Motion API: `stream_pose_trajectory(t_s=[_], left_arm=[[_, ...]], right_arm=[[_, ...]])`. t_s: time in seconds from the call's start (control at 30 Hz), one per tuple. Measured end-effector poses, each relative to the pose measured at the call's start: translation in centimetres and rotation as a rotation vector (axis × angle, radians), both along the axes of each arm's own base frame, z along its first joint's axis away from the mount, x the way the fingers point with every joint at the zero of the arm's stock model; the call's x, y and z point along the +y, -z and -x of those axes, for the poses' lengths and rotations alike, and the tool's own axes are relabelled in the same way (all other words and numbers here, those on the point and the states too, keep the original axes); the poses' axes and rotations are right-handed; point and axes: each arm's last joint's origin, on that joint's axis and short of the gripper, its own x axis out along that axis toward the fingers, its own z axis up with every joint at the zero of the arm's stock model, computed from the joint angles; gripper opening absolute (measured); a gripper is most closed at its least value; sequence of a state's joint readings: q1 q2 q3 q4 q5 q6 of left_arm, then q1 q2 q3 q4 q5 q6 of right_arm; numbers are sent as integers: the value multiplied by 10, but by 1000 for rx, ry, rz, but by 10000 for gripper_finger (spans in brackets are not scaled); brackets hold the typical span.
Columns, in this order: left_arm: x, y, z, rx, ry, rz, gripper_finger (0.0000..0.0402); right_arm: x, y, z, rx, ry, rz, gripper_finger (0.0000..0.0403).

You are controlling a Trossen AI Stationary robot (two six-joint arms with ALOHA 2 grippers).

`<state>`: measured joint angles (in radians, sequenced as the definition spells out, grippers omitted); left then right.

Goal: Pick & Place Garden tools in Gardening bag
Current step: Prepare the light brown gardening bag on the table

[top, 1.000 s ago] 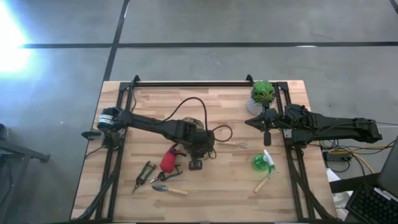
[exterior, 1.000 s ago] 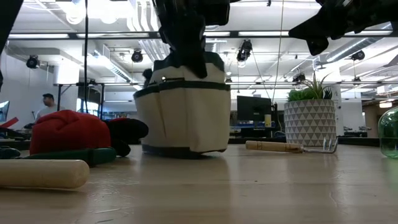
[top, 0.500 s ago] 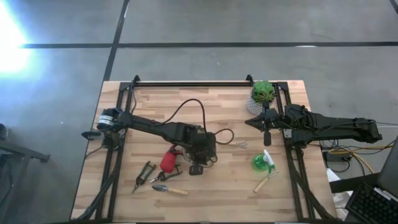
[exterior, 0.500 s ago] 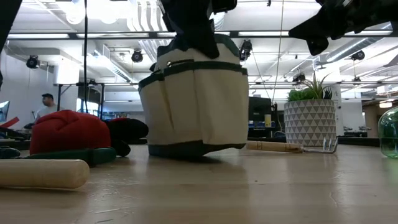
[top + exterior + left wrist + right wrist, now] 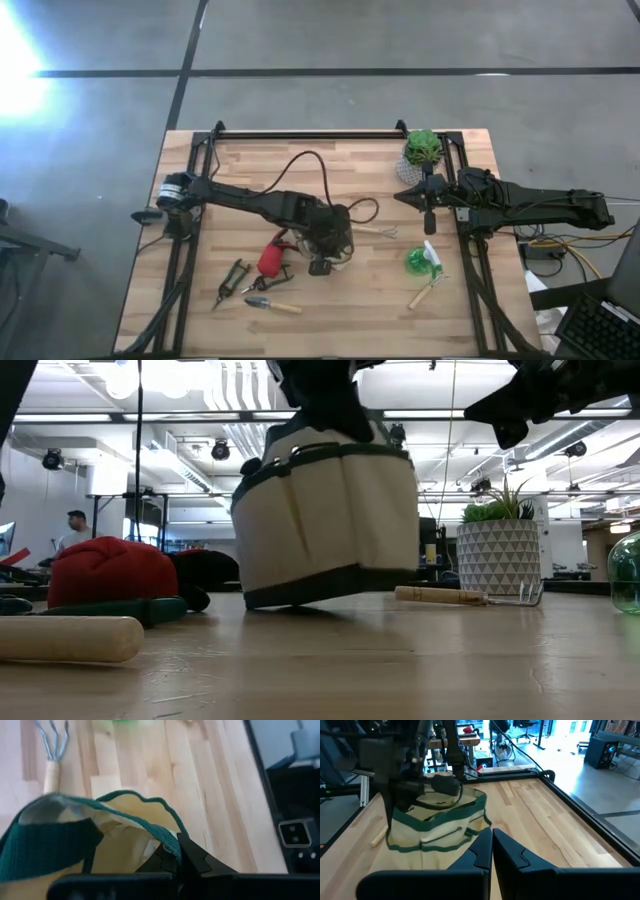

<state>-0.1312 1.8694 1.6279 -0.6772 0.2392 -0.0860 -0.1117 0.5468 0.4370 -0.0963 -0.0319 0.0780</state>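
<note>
The beige gardening bag [image 5: 325, 520] with dark green trim stands tilted at the table's middle, under my left gripper [image 5: 179, 854], which is shut on its rim. On the table around it lie garden tools: a red-and-black piece [image 5: 270, 259], dark pruners [image 5: 232, 279], a trowel [image 5: 273, 305], a wooden-handled fork [image 5: 379, 231], a green spray bottle [image 5: 419, 262] and another wooden-handled tool [image 5: 425, 293]. My right gripper [image 5: 491, 845] hovers shut and holding nothing at the table's right side, well away from the bag. My left gripper pinches the bag's green-trimmed rim [image 5: 169, 841] between its two fingers. The fingers slant down from above, coming from the table's left. The bag hangs tilted below them: its lower left edge [image 5: 250, 603] is on the table and its right side is lifted clear.
A green plant in a white patterned pot [image 5: 421, 152] stands at the far right corner. A black frame [image 5: 300, 133] runs along the table's far and side edges. Bare wood lies in front of the bag. A person [image 5: 72, 530] is far off in the room.
My left gripper has risen a little and tipped, staying shut on the bag's rim. The bag, flat on the table a second ago, has shifted slightly toward the table's right. It now leans, its right side lifted off the wood and its left bottom edge still down.
</note>
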Motion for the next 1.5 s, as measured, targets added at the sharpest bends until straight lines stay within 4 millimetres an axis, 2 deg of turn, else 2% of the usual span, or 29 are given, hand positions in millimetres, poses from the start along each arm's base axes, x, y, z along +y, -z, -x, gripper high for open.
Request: stream_pose_trajectory(t_s=[0.43,0.7,1.0,1.5], left_arm=[[-8,3,2,6,32,-34,0],[-16,28,-18,70,87,0,0],[-17,8,-25,79,107,-38,0],[-16,11,-27,68,122,-49,10]], right_arm=[[0,0,0,0,0,0,8],[0,0,0,0,0,0,8],[0,0,0,2,0,0,8],[0,0,0,2,0,0,8]])
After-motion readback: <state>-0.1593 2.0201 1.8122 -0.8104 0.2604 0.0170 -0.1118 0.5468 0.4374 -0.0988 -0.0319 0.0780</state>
